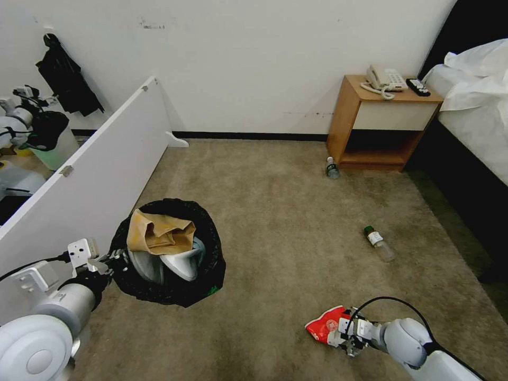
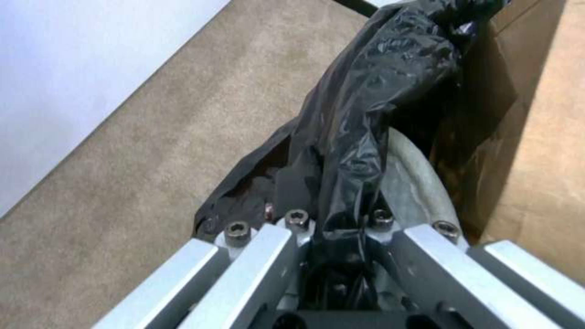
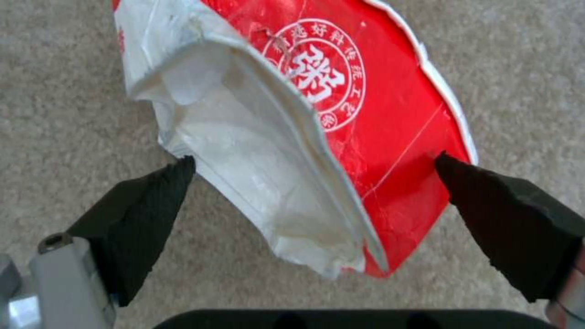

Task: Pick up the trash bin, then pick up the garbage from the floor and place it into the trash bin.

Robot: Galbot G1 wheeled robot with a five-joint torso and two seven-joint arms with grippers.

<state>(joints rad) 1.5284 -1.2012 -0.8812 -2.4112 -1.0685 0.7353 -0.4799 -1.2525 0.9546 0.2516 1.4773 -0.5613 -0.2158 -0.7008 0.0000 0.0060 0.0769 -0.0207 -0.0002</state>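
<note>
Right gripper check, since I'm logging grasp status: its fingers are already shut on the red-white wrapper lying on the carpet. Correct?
Not quite. The right gripper is open: in the right wrist view its fingers stand spread on either side of the red-white wrapper, not clamped on it. The wrapper does lie on the carpet.
</note>
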